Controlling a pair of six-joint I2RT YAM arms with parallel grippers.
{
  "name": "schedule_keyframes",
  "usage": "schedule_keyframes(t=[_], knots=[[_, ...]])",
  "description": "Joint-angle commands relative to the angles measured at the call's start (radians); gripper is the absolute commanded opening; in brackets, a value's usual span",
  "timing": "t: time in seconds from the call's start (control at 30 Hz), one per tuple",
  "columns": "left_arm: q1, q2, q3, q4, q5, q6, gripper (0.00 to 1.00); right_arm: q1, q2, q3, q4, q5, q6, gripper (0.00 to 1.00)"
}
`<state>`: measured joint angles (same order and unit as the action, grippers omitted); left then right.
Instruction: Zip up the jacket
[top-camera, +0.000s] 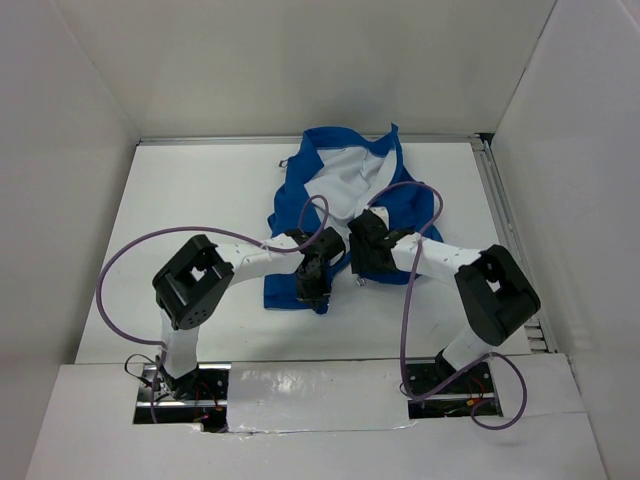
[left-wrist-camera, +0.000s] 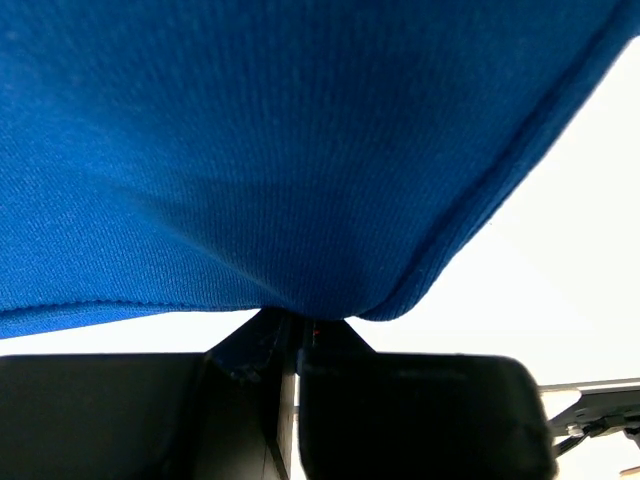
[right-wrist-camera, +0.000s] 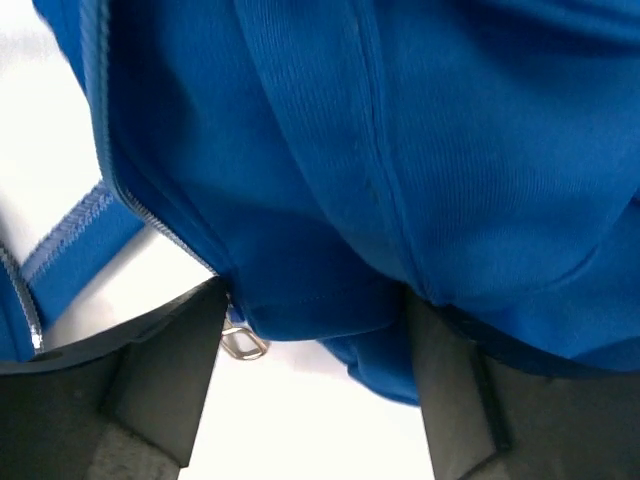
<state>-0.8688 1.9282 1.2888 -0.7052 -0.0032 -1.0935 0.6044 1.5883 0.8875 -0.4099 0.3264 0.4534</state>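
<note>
Jacket (top-camera: 338, 200): lies crumpled on the table (top-camera: 200, 200), at its middle and reaching the far edge. Front open; white lining (top-camera: 345, 178) exposed in the upper half, blue fabric around it. Near hem falls between the two grippers.

Zipper (right-wrist-camera: 105, 170): in the right wrist view a run of teeth goes down the left edge of one blue panel, unjoined. A second strip of teeth shows at the far left, apart from the first. A small metal pull ring (right-wrist-camera: 244, 346) hangs at the lower end of the fabric, just beside the left-hand finger.

Left gripper (top-camera: 310, 285): at the near hem, left of centre. The left wrist view shows the fingers (left-wrist-camera: 420, 410) pressed together, with a corner of the blue hem pinched at their tips. Fabric rises from the pinch and fills the upper frame.

Right gripper (top-camera: 362, 240): over the jacket's right side, just beside the left gripper. The right wrist view shows the fingers (right-wrist-camera: 165, 385) spread well apart, a fold of blue fabric lying between them. The fold reaches both inner faces; no clamping is evident.

Arms: both reach inward from the near edge, elbows outward. Purple cables (top-camera: 115, 265) loop along each.
</note>
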Motion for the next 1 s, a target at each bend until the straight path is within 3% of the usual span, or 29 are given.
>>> schedule_keyframes(t=[0.0, 0.1, 0.13, 0.3, 0.47, 0.53, 0.6, 0.63, 0.77, 0.9, 0.97], knots=[[-0.012, 0.097, -0.063, 0.075, -0.027, 0.024, 0.0, 0.008, 0.024, 0.047, 0.013, 0.049, 0.03, 0.75], [-0.012, 0.097, -0.062, 0.078, -0.024, 0.029, 0.0, 0.005, -0.011, 0.034, 0.039, 0.054, 0.042, 0.58], [-0.012, 0.095, -0.065, 0.081, -0.023, 0.03, 0.0, 0.005, -0.036, 0.027, 0.054, 0.054, 0.042, 0.47], [-0.012, 0.08, -0.074, 0.093, -0.02, 0.037, 0.0, -0.009, -0.059, 0.037, 0.062, 0.017, 0.011, 0.22], [-0.012, 0.068, -0.075, 0.089, -0.026, 0.04, 0.0, -0.011, -0.059, 0.042, 0.066, -0.021, -0.008, 0.22], [-0.012, 0.058, -0.077, 0.087, -0.03, 0.041, 0.0, -0.011, -0.076, 0.034, 0.069, -0.039, -0.018, 0.15], [-0.012, 0.048, -0.08, 0.085, -0.032, 0.041, 0.0, -0.009, -0.103, 0.027, 0.059, -0.084, -0.024, 0.0], [-0.012, 0.045, -0.082, 0.085, -0.034, 0.041, 0.0, -0.008, -0.117, 0.025, 0.048, -0.098, -0.019, 0.0], [-0.012, 0.031, -0.083, 0.081, -0.046, 0.032, 0.0, 0.009, -0.281, 0.016, -0.053, -0.16, 0.034, 0.0], [-0.01, 0.022, -0.054, 0.056, -0.061, 0.03, 0.0, -0.011, -0.486, 0.008, -0.247, -0.159, 0.201, 0.0], [-0.009, 0.008, -0.043, 0.056, -0.061, 0.037, 0.0, -0.015, -0.606, -0.071, -0.277, -0.245, 0.234, 0.0]])
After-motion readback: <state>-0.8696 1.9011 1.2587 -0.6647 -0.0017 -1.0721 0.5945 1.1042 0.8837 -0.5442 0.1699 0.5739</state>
